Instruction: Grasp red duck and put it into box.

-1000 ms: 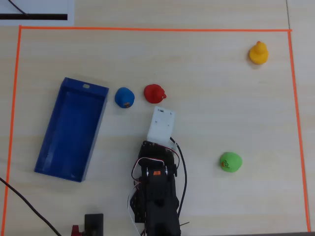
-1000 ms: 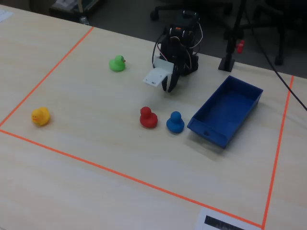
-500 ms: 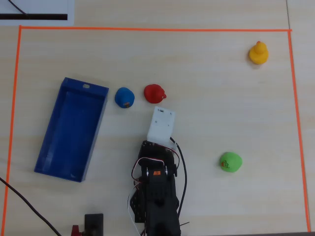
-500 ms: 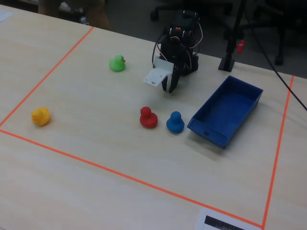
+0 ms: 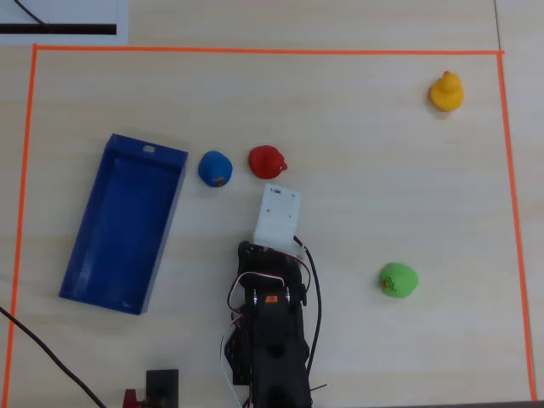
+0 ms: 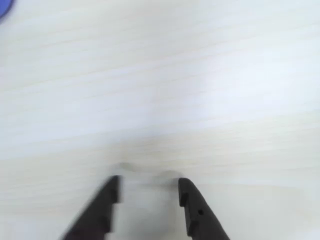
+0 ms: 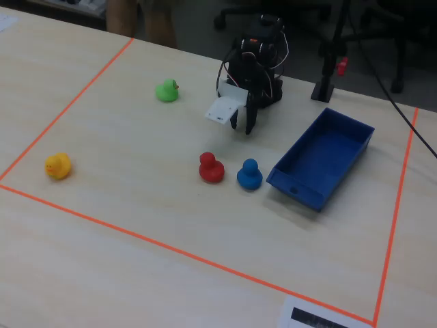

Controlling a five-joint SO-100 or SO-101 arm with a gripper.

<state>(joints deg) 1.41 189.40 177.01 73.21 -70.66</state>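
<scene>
The red duck [image 5: 267,161] sits on the pale table next to a blue duck [image 5: 215,168]; in the fixed view the red duck [image 7: 210,168] is in front of the arm. The dark blue box [image 5: 119,229] lies left of the arm in the overhead view, and the box [image 7: 328,160] is empty. My gripper [image 7: 242,125] hangs above the table behind the red duck, apart from it. In the wrist view the gripper [image 6: 149,185] is open over bare wood, with nothing between its black fingers [image 6: 192,205]. The red duck is out of the wrist view.
A green duck [image 5: 398,280] sits right of the arm and a yellow duck [image 5: 446,92] near the far right corner. Orange tape [image 5: 255,50] frames the work area. The arm's base [image 5: 270,340] and cables stand at the near edge. A blue sliver [image 6: 4,6] shows top left in the wrist view.
In the fixed view the jaws have spread apart a little and the gripper has edged slightly toward the ducks. The ducks and box have not moved.
</scene>
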